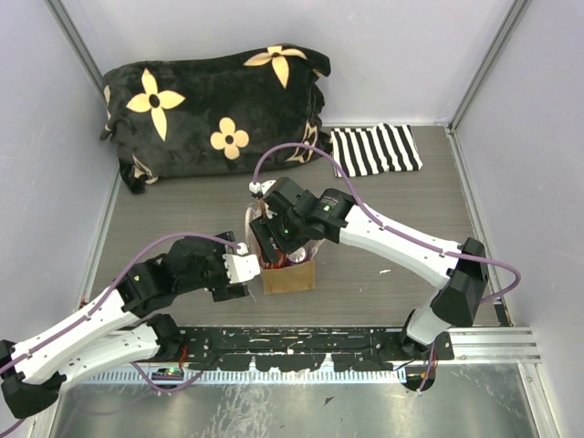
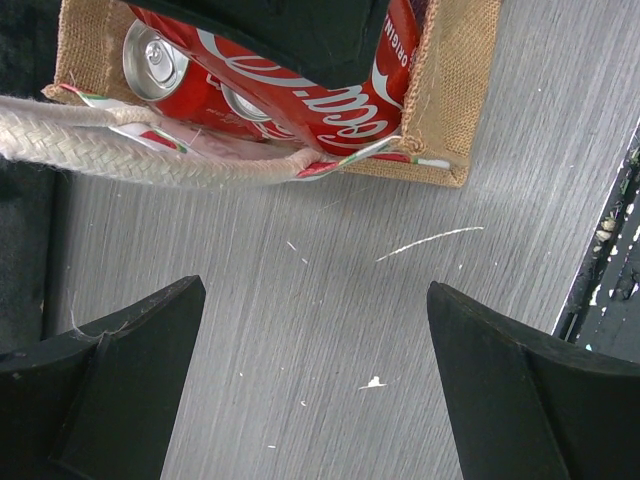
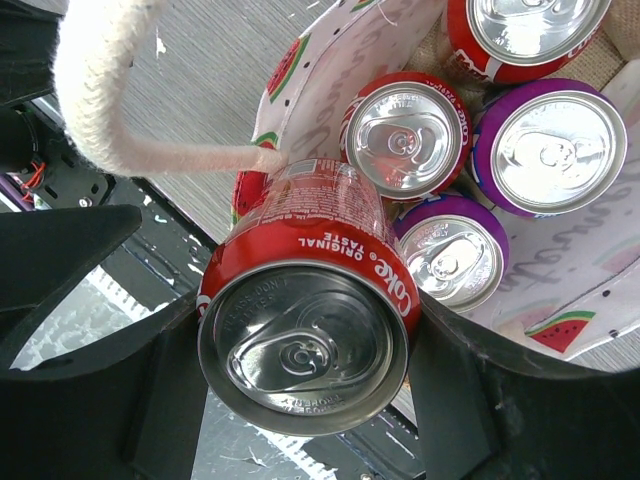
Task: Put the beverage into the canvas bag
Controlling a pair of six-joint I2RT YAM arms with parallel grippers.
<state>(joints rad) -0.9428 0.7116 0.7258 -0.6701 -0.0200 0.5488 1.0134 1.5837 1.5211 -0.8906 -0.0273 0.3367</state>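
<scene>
The beverage, a red Coke can [image 3: 305, 330], is clamped between the black fingers [image 3: 90, 260] of my right gripper [image 3: 305, 350], which is shut on it. The can hangs tilted over the mouth of the canvas bag [image 1: 288, 276], its lower end inside the pale watermelon-print lining [image 3: 310, 90]. Several red and purple cans [image 3: 545, 150] stand inside the bag. A cream rope handle [image 3: 110, 110] loops beside the held can. My left gripper [image 2: 315, 370] is open with nothing between its fingers, just left of the bag [image 2: 455, 90], above the bare table.
A black pillow with cream flowers [image 1: 214, 105] lies at the back left. A black-and-white striped cloth [image 1: 374, 151] lies at the back right. A black perforated rail [image 1: 301, 347] runs along the near edge. Walls close both sides.
</scene>
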